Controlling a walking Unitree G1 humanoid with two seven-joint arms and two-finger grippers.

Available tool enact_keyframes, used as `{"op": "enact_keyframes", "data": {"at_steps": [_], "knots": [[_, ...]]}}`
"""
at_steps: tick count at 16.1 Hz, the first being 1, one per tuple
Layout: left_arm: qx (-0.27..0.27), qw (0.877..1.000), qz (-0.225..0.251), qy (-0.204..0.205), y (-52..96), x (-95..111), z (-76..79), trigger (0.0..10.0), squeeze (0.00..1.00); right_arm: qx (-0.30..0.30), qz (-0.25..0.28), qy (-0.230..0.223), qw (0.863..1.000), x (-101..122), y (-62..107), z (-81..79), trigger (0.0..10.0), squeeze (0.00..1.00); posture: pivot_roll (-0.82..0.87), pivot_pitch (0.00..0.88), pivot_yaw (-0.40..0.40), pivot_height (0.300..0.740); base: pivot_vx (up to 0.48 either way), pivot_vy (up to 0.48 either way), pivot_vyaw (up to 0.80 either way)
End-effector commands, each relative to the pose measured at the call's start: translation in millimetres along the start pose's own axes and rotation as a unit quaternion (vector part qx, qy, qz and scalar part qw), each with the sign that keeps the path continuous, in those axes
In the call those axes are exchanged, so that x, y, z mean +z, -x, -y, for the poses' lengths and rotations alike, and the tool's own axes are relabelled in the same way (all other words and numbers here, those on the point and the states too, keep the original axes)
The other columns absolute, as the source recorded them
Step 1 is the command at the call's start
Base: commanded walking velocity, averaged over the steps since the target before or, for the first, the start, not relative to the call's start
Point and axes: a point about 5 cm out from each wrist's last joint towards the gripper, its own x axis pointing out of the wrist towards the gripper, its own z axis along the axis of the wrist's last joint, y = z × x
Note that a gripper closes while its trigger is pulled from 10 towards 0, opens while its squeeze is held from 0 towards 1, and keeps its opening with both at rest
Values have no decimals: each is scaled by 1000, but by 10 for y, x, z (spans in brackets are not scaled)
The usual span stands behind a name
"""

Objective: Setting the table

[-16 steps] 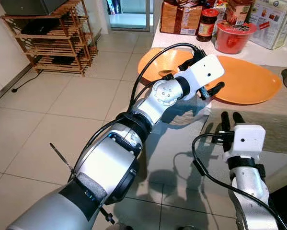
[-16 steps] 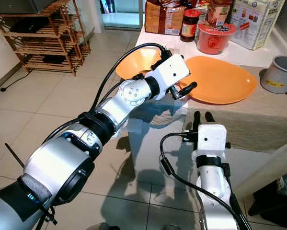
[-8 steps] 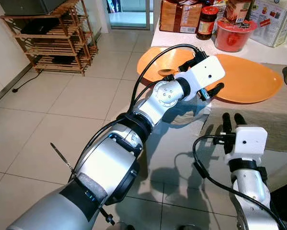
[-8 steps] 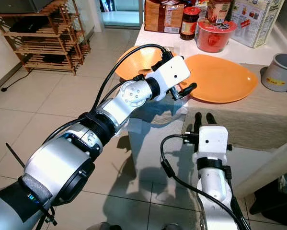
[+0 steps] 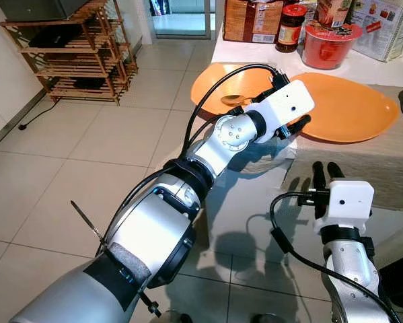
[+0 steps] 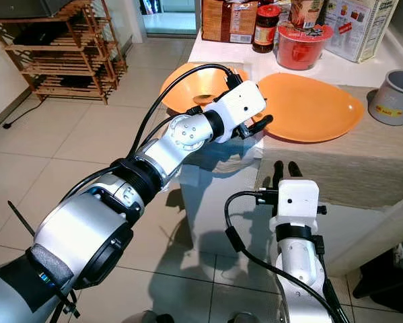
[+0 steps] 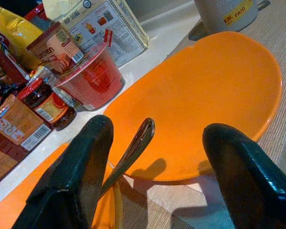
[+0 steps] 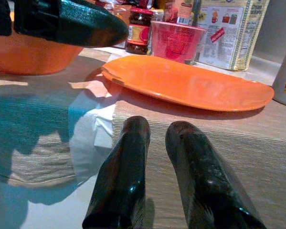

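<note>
A large orange plate (image 5: 346, 108) lies on a beige placemat (image 5: 389, 168) on the table. Left of it stands an orange bowl (image 5: 238, 81) with a metal spoon (image 5: 229, 99) in it. My left gripper (image 5: 292, 126) hovers at the gap between bowl and plate. It is open, and in the left wrist view the spoon handle (image 7: 133, 148) rises between its fingers (image 7: 80, 176) untouched. My right gripper (image 5: 325, 171) is slightly open and empty, low at the table's near edge, pointing at the placemat (image 8: 219, 143).
A red noodle cup (image 5: 329, 47), a dark jar (image 5: 292, 27), a bread package (image 5: 251, 20) and a printed box (image 5: 389, 27) crowd the table's back. A grey mug (image 6: 389, 101) stands right of the plate. A white cloth (image 8: 92, 138) lies by the placemat. A wooden rack (image 5: 73, 54) stands far left on the tiled floor.
The whole view has shifted slightly, so the camera moved. The left gripper stays open over the bowl and plate edge, and the right gripper stays slightly open at the table edge.
</note>
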Motion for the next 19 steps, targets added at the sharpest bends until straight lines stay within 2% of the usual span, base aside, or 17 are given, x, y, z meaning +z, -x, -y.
{"op": "enact_keyframes", "data": {"at_steps": [1, 5, 11, 12, 19], "knots": [[-32, 999, 21, 16, -123, 136, 279, 0, 0, -2, 3, 3, 1000, 27, 17, -3, 10000, 0, -135, 74, 109, 740, 0, 0, 0], [-34, 999, 31, 0, -133, 179, 286, 0, 0, -2, 2, 3, 1000, 24, 23, -7, 10000, 0, -139, 70, 114, 740, 0, 0, 0], [-45, 998, 35, 6, -148, 202, 326, 0, 0, -1, 0, 4, 1000, 17, 32, -6, 10000, 0, -144, 77, 116, 740, 0, 0, 0], [-49, 998, 29, 19, -154, 192, 346, 0, 0, -3, -1, 4, 1000, 17, 40, -3, 10000, 0, -149, 79, 118, 740, 0, 0, 0], [-71, 997, 13, 22, -171, 172, 427, 0, 0, -5, -4, 4, 1000, 16, 54, -4, 10000, 0, -152, 86, 122, 740, 0, 0, 0]]}}
